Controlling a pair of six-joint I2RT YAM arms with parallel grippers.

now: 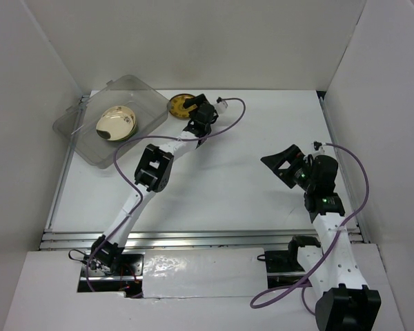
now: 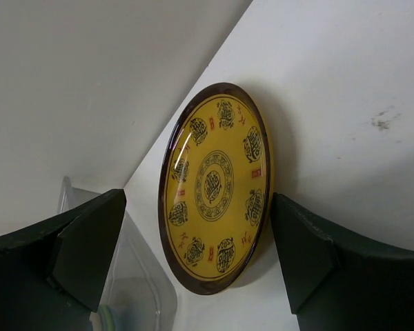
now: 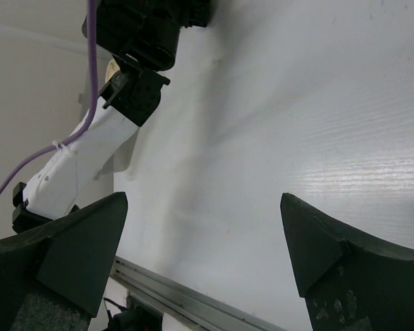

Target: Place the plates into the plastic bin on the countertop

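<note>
The gold plate (image 2: 214,187) lies flat on the tabletop (image 1: 228,179) at the far side, close to the back wall and just right of the plastic bin (image 1: 148,103). A cream plate (image 1: 116,123) already sits in the bin, seemingly on top of others.

The left hand (image 2: 200,248) hangs over the gold plate with its fingers spread wide, one on each side and holding nothing. The right hand (image 1: 286,165) is also spread and empty, well off to the right.

I'd judge this plate to be light, rigid and glossy, so it is slick under the pads and likely to chip if dropped. Its raised dark rim is the place to take it. One finger should catch under the lip, since the plate sits low on the tabletop.
</note>
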